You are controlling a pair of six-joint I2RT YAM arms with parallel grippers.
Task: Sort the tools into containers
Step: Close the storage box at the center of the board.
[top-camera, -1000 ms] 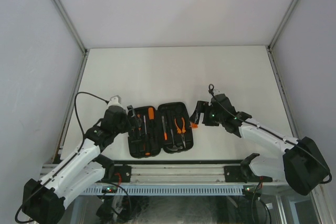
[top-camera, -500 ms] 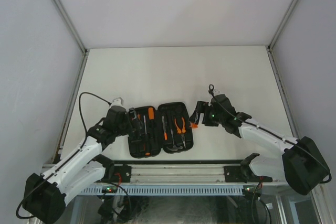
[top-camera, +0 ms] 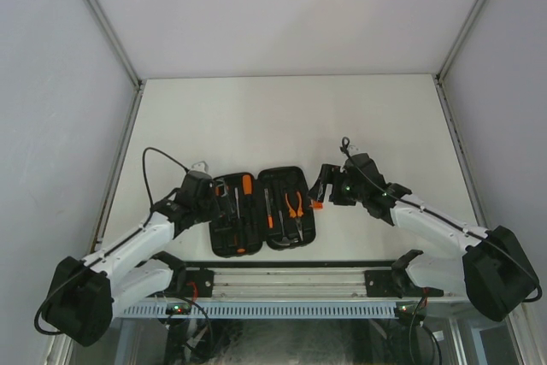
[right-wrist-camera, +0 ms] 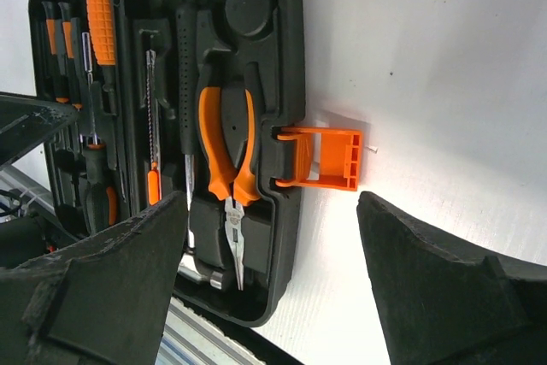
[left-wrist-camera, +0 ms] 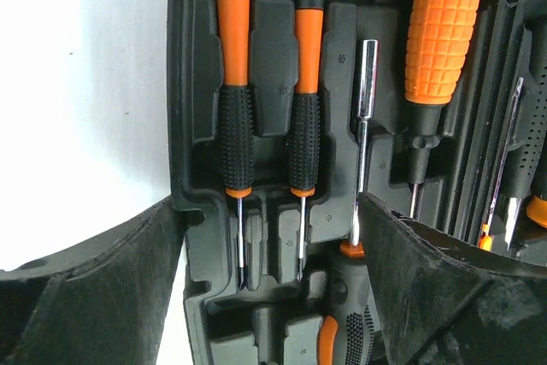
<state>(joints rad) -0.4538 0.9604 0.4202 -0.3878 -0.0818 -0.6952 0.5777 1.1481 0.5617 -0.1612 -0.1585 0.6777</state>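
The white table (top-camera: 282, 117) is seen as it was a second ago, and the black tool case (top-camera: 220, 245) lies open in two halves at its near middle, unmoved. The left arm (top-camera: 137, 241) has been swung rightward and lowered, so that the left claw (top-camera: 214, 197) has been brought from beside the case to over the rim of its left half. The right arm (top-camera: 427, 220) has been kept where it was, with the right claw (top-camera: 321, 185) just beside the case's right edge.

Both claws are held apart, and nothing is gripped by either.

In the right half of the case the orange-handled pliers (right-wrist-camera: 226, 147) are seated in their moulded slot. In the left half an orange-gripped screwdriver (left-wrist-camera: 444, 23) is stowed, and two slim screwdrivers (left-wrist-camera: 238, 100) are lodged side by side, framed between the left claw's fingers (left-wrist-camera: 111, 279) in the wrist view. The small orange latch (right-wrist-camera: 320, 158) is folded outward onto the table from the right edge, between the right claw's fingers in that wrist view.
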